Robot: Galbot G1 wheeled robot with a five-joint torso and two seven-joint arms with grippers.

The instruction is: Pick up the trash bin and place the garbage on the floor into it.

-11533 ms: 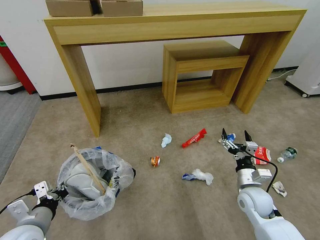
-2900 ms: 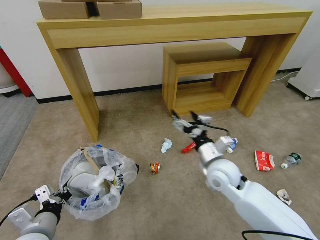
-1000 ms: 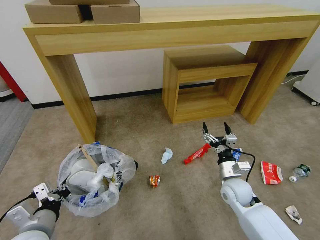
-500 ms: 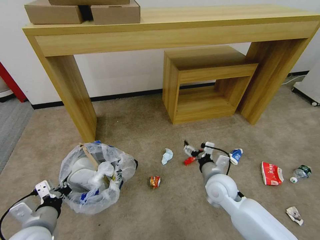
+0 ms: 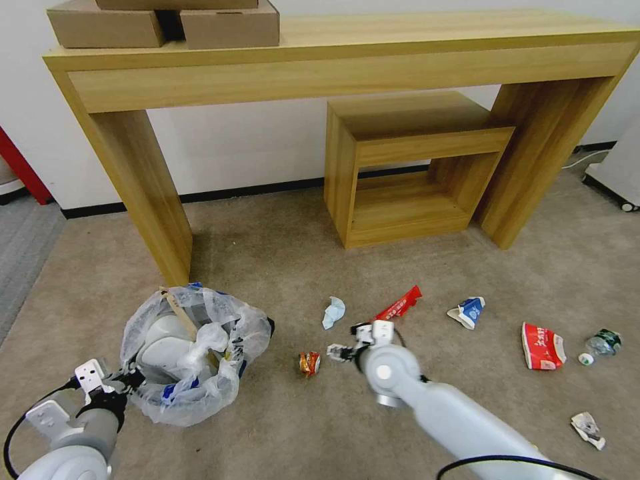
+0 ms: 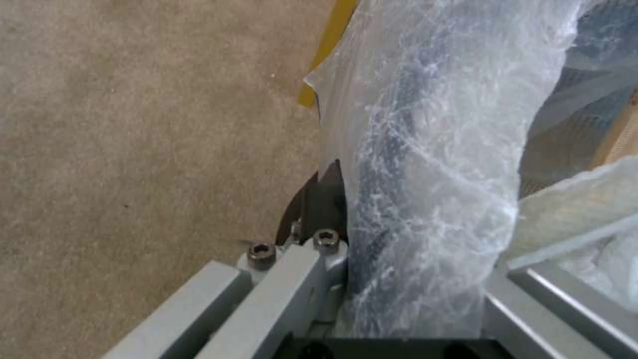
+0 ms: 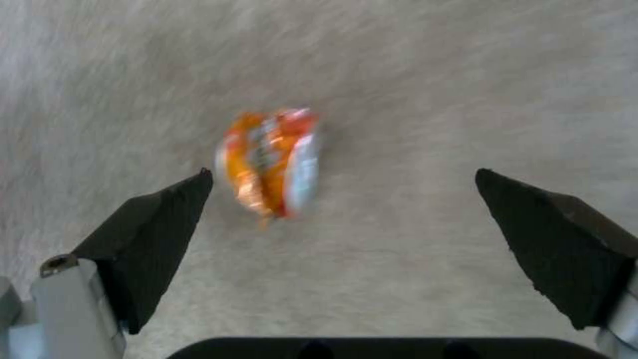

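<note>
The trash bin (image 5: 181,360) is a blue bin under a crumpled translucent liner (image 6: 432,169), holding white slippers, a wooden stick and tissue. My left gripper (image 5: 125,384) is shut on its near rim, the liner pinched between the fingers. My right gripper (image 5: 341,347) is low over the beige floor (image 5: 280,427), open, its fingers (image 7: 166,214) on either side of a small orange wrapper (image 7: 269,162) (image 5: 309,363) without touching it. More garbage lies farther right: a long red wrapper (image 5: 399,304), a crumpled tissue (image 5: 333,312), a blue-white carton (image 5: 468,311), a red pack (image 5: 541,346) and a clear bottle (image 5: 603,342).
A tall wooden console table (image 5: 333,60) spans the back wall, its legs standing on the carpet, with a low wooden open cube (image 5: 407,167) under it. Cardboard boxes (image 5: 167,23) sit on its left end. A crumpled scrap (image 5: 588,427) lies at the near right. Grey carpet (image 5: 27,247) begins at the far left.
My right arm has swung left from the long red wrapper and dropped low beside the orange wrapper. The left gripper and the bin have kept their place.
</note>
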